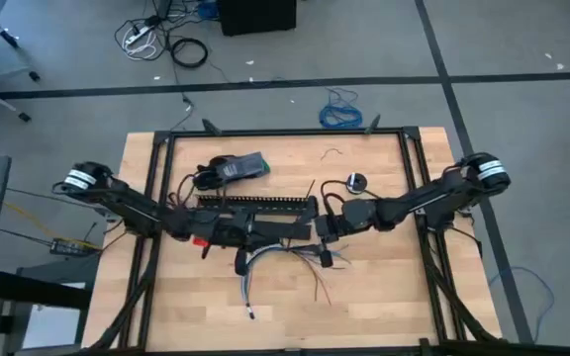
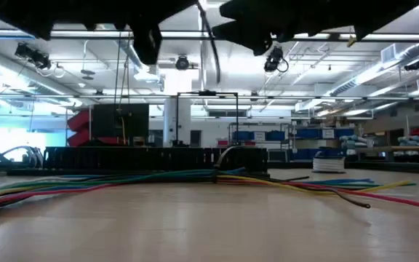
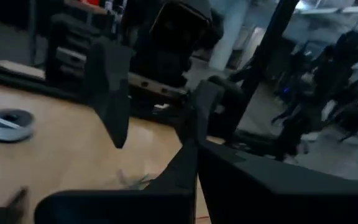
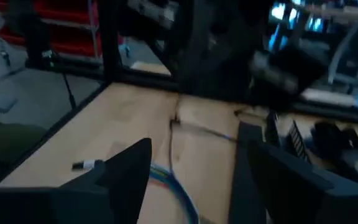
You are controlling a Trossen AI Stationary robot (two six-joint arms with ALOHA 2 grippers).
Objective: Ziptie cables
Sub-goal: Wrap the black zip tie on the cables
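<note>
Cables (image 1: 265, 259) near the table's (image 1: 384, 307) middle should be gathered snugly while both grippers (image 1: 234, 235) (image 1: 322, 229), only the right one's fingers apart, are held above them.

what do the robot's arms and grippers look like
Two dark, near-black jointed arms, each with a white-banded cylindrical joint near its shoulder end. Black cables run along the links. The left gripper and right gripper each have two flat, dark, blade-like fingers.

Workshop hall lying beyond the wooden table (image 1: 364, 297)

Ceiling lights (image 2: 384, 69) are glowing above it; grey floor (image 1: 67, 59) is surrounding it.
</note>
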